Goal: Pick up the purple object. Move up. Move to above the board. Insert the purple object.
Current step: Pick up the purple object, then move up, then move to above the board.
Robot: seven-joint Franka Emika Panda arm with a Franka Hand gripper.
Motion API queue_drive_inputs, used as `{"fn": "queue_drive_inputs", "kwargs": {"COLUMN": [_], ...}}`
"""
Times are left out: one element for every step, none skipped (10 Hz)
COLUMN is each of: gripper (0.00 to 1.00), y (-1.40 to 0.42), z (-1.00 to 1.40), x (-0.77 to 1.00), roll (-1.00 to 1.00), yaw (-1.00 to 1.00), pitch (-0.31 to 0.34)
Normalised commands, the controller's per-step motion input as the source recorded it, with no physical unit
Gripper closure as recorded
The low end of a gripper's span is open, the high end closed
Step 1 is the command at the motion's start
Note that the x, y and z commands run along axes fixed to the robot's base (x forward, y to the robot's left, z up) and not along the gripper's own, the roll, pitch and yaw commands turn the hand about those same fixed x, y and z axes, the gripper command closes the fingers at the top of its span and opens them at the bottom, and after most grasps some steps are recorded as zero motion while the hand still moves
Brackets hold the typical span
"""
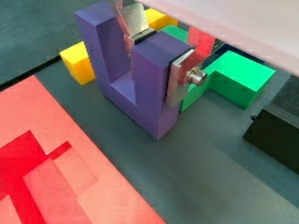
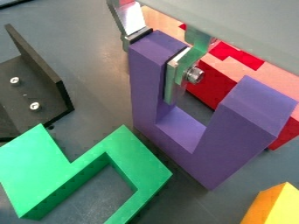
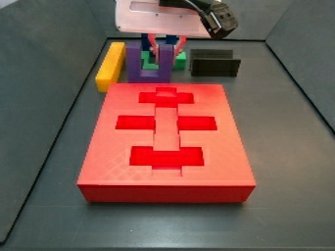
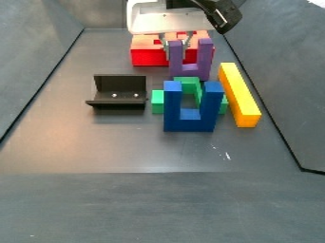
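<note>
The pincer (image 2: 160, 54) was clamped on one prong of the matte purple U-shaped plastic block (image 2: 198, 122), which stood beside the large flat red board (image 3: 167, 142), next to the green block (image 2: 82, 166).

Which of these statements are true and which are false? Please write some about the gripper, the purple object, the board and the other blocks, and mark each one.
1. The gripper has its fingers on either side of one prong of the purple object. True.
2. The purple object already sits in a cut-out of the board. False: in both side views it stands on the floor beyond the board's end.
3. A green block lies next to the purple object. True.
4. The yellow block lies on top of the board. False: it lies on the floor.
5. The fixture stands on the floor, apart from the purple object. True.
</note>
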Motion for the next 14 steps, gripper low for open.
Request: {"fn": "queue_drive_inputs", "kwargs": {"gripper": [1.0,1.0,1.0,1.0,1.0,1.0,1.0,1.0,1.0,1.0,1.0,1.0,1.0,1.0], "y": [0.0,0.0,0.0,0.0,0.0,0.0,0.0,0.0,0.0,0.0,-0.01,-0.01,0.01,0.0], "z": [0.0,0.0,0.0,0.0,0.0,0.0,0.0,0.0,0.0,0.83,0.8,0.63,0.25,1.4], "x": [0.0,0.0,0.0,0.0,0.0,0.0,0.0,0.0,0.0,0.0,-0.06,-0.1,-0.06,0.0], "roll": [0.0,0.0,0.0,0.0,0.0,0.0,0.0,0.0,0.0,0.0,0.0,-0.03,-0.09,0.0], "yaw": [0.0,0.0,0.0,0.0,0.0,0.0,0.0,0.0,0.0,0.0,-0.04,-0.05,-0.03,0.0], "pitch": [0.0,0.0,0.0,0.0,0.0,0.0,0.0,0.0,0.0,0.0,0.027,0.049,0.02,0.0]}}
